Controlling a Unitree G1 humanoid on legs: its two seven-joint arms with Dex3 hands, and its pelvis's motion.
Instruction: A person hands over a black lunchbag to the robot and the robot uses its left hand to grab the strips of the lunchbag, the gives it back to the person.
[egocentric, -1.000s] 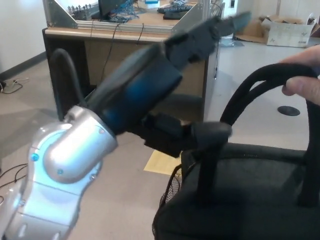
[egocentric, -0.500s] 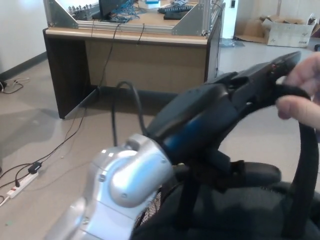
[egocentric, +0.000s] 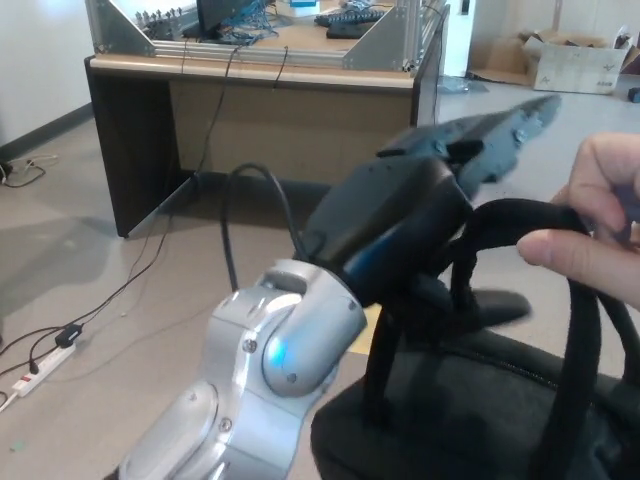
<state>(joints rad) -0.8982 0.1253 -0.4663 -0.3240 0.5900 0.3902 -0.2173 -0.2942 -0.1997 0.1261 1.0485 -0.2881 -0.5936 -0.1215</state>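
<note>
1. Compared with half a second back, the left hand (egocentric: 480, 140) has come down a bit, and the person's hand (egocentric: 590, 225) has come further into view at 3 o'clock, now clearly pinching the straps (egocentric: 510, 215).
2. Since a full second ago the silver-and-black left arm (egocentric: 300, 340) has swung from the 9 o'clock side across to the middle, so it now runs from 7 o'clock up toward 1 o'clock.
3. Black lunchbag (egocentric: 470, 420) sits at about 5 o'clock, cut off by the bottom and right edges. Its straps loop up from the bag body to the person's hand.
4. Fingers on the left hand: honestly can't tell. The hand is blurry and pointing away from the camera, sitting just above the straps, and I can't see whether anything is wrapped around them or even touching them.
5. One dark part sticks out under the forearm toward 4 o'clock, right beside the near strap. Can't say if that's a thumb or part of the wrist.
6. Right hand doesn't show anywhere.
7. Background stuff: a wooden desk (egocentric: 250, 70) with a metal frame at 11 to 12 o'clock, a cardboard box (egocentric: 575, 60) at 2 o'clock, and a power strip (egocentric: 35, 365) with its cable on the floor at 8 o'clock.
</note>
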